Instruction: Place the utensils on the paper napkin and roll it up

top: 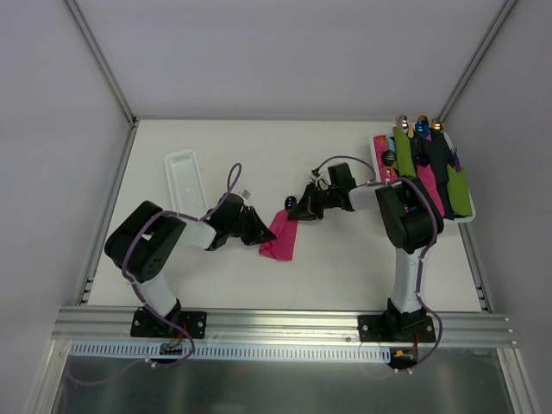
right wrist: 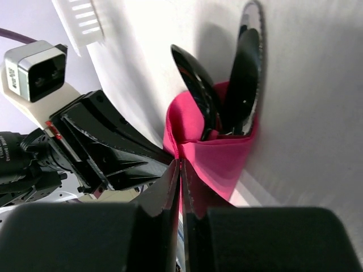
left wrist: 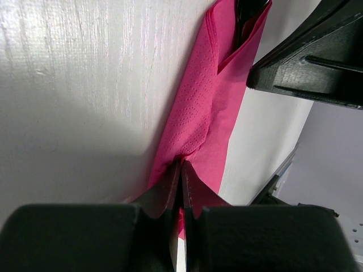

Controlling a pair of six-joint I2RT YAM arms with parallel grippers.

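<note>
Pinching the paper napkin [top: 279, 236] at both ends with left gripper [left wrist: 180, 164] and right gripper [right wrist: 180, 164], both squeezed tight. Lying on the table [top: 345, 259], stretched between them, black utensils [right wrist: 244, 85] tucked in nearest the right.

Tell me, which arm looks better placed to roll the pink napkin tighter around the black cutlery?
Probably the right. The right gripper pinches the paper napkin at the fold beside the black utensils, where the wrap forms. The left gripper pinches the end away from them, which seems only to anchor it.

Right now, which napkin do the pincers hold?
The pink napkin, pinched by the left pincer and right pincer; the green rolls lie in a tray.
</note>
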